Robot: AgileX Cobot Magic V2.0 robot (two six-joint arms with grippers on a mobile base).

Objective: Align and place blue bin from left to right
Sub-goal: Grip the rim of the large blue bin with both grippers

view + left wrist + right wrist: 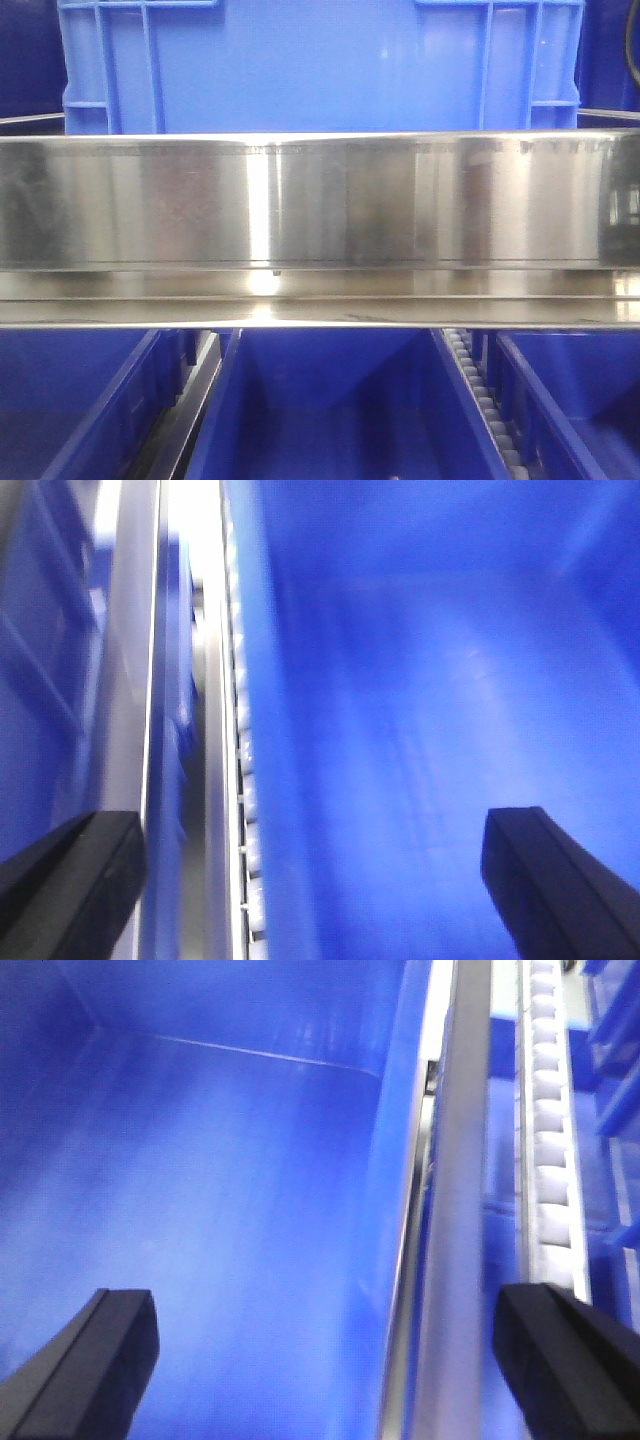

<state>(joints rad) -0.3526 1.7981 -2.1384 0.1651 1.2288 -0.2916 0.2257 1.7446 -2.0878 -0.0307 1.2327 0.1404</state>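
The blue bin [320,70] sits up top, centred just behind the shiny steel rail [320,200], with 3 darker bins [330,420] lined up below. The left fingers [545,880] stand wide apart, and the right fingers [565,1360] are spread just as wide beside a roller track [550,1160].

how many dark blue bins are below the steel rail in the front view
3 dark bins: left, middle, right, all below the rail. Others may be hidden outside the frame.
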